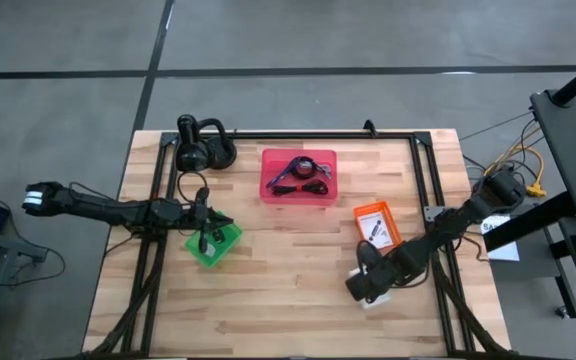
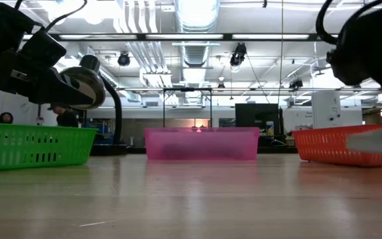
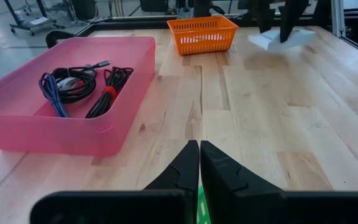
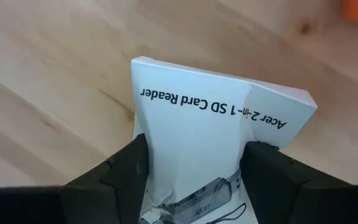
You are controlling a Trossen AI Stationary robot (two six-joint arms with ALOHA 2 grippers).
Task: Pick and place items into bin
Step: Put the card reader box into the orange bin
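White packet (image 4: 197, 143) is what I've got pinched in my right gripper (image 4: 194, 168) right now, one dark finger on each side of it, jaws about halfway closed with the packet filling the gap. You can read "Acer 2-in-1 SD Card Reader" printed across it, and it's bent a bit where I'm squeezing. From above, that gripper (image 1: 371, 285) sits low over the wooden table (image 1: 298, 290) toward the near right side, with a bit of white showing under it. Just beyond it, a little farther back, is the orange bin (image 1: 376, 224), which has a flat white packet lying in it. Pink bin (image 1: 298, 175) is at the far middle of the table and holds the coiled cables: a black coiled cable (image 3: 73, 81), a purple cable (image 3: 53, 96), and another black bundle with a red tie (image 3: 107, 93). My left gripper (image 1: 204, 222) is fully closed, fingers pressed together with nothing in them, hovering over the green bin (image 1: 214, 243) on the left side. In the level view the green (image 2: 35, 145), pink (image 2: 201, 143) and orange (image 2: 340, 145) bins line up left to right.
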